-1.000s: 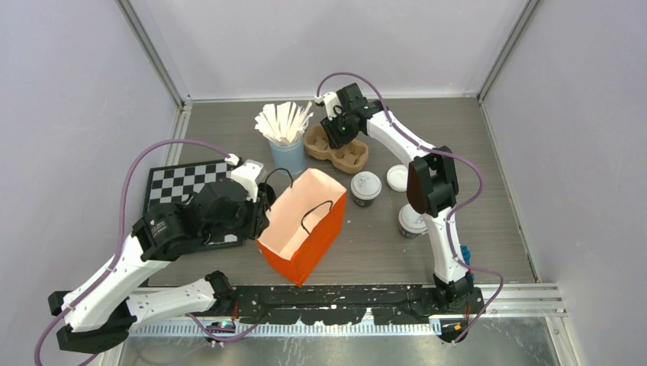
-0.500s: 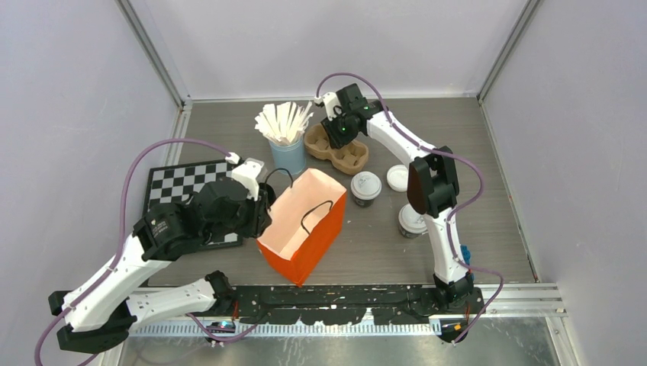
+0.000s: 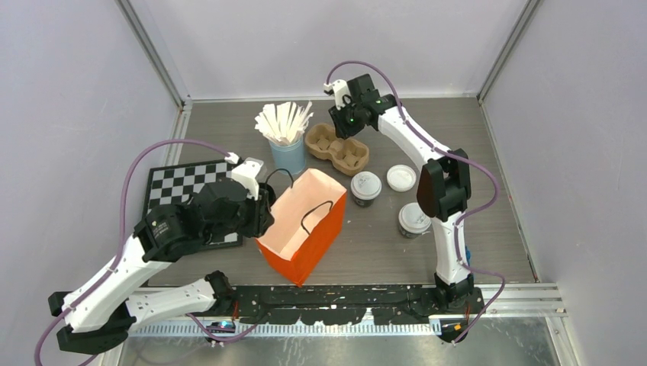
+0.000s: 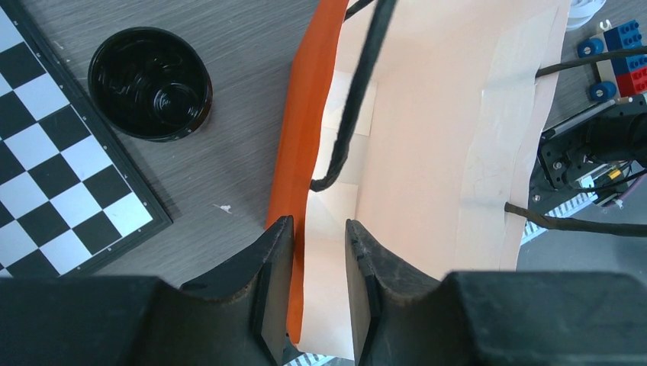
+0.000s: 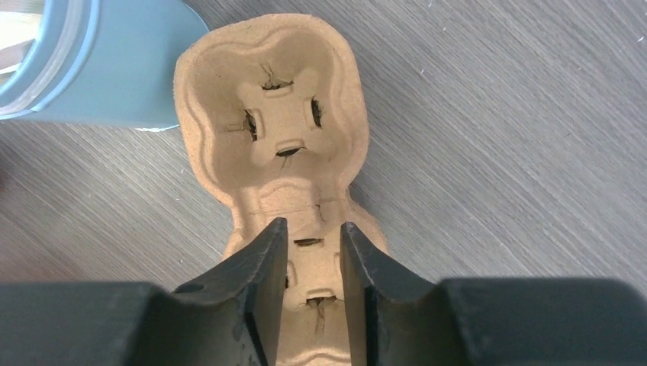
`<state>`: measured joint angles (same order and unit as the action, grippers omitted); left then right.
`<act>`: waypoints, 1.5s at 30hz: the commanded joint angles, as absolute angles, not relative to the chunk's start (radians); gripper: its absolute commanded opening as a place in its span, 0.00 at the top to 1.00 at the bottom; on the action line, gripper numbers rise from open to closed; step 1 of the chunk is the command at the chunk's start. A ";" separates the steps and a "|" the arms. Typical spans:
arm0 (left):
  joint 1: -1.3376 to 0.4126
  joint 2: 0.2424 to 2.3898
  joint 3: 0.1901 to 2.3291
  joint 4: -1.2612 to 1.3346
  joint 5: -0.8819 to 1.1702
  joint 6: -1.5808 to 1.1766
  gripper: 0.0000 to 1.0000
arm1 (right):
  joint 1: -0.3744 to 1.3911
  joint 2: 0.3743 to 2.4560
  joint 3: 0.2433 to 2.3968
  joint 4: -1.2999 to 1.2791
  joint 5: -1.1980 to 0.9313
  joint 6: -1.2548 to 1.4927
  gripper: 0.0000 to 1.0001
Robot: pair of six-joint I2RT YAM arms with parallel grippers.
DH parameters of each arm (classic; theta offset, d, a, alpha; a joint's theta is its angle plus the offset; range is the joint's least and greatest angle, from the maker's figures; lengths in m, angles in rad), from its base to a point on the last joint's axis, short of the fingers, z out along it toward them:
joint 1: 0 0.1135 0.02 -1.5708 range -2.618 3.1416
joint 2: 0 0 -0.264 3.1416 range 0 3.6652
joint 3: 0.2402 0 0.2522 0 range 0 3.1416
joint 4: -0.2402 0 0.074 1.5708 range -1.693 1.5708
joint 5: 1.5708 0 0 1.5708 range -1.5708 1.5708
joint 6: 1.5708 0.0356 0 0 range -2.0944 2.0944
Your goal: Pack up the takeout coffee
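Table (image 3: 503, 191) of grey wood carries an orange bag (image 3: 305, 248), standing open with its mouth up, beside the left arm. Left claw (image 4: 319, 225) straddles the rim of the bag's left wall, fingers a narrow gap apart. Whether they pinch the paper I cannot tell. Behind the bag lies a brown two-well cup tray (image 3: 337, 149). Right claw (image 5: 313, 225) sits over its near well, fingers slightly apart — gripping or not, I cannot tell. Far coffee cup (image 3: 366, 185) stands just right of the bag, near coffee cup (image 3: 414, 219) beside the right arm — both upright, long axis vertical, white lids up, outside bag and tray.
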<state>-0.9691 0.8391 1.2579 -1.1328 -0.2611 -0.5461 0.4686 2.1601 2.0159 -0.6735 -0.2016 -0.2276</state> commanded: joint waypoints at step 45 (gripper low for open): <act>-0.968 0.835 1.276 -1.130 -0.276 -0.557 0.66 | 0.535 2.262 2.081 -0.684 -0.098 -0.299 0.56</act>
